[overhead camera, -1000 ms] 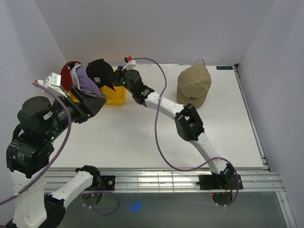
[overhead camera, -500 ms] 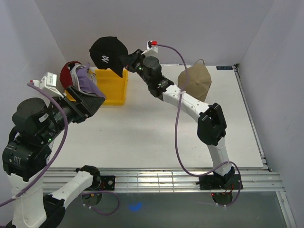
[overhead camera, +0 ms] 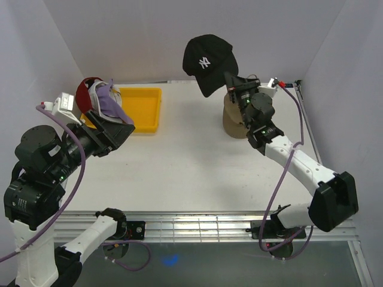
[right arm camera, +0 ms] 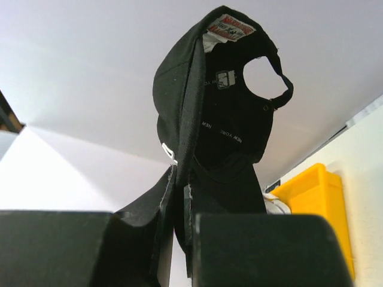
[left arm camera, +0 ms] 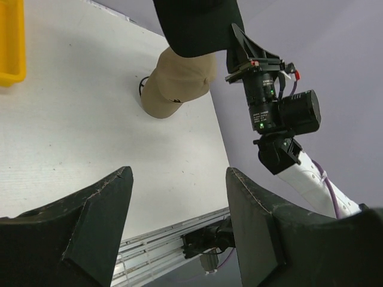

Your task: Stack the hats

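Black NY-logo cap (overhead camera: 207,55) in right claw (overhead camera: 232,82).

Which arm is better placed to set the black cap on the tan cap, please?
The right end effector holds the black cap above the tan cap; the left end effector is across the table.

A black cap (overhead camera: 208,58) with a white logo hangs in the air at far right, brim lowest, above a tan cap (overhead camera: 231,119) on the desk (overhead camera: 191,161). At far left, a dark red cap (overhead camera: 85,92), a white cap (overhead camera: 96,91) and a lavender cap (overhead camera: 109,100) bunch together, in a yellow bin.
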Controlling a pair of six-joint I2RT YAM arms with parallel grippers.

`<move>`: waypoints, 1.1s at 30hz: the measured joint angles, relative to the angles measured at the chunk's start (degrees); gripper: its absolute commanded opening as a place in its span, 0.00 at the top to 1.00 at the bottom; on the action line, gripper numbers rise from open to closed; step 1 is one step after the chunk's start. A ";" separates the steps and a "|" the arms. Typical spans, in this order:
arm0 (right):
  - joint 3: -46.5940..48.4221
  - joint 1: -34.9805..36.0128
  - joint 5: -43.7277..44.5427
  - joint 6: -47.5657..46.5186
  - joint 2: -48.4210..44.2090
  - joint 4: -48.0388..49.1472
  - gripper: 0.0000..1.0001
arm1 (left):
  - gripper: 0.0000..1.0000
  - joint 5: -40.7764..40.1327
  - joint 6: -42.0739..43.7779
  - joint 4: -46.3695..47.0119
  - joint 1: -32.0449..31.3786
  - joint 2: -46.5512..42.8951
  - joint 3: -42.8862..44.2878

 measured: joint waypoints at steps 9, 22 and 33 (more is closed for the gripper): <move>-22.03 -4.63 7.89 13.22 -17.90 2.10 0.92 | 0.27 4.81 -1.31 2.21 0.00 -0.68 -4.28; -36.24 -7.41 14.88 22.73 -27.96 6.60 0.92 | 0.27 7.65 -1.81 4.15 0.00 -0.92 -7.76; -39.87 -13.88 12.66 24.79 -24.74 17.38 0.92 | 0.27 8.39 -1.92 4.68 0.00 -0.94 -9.38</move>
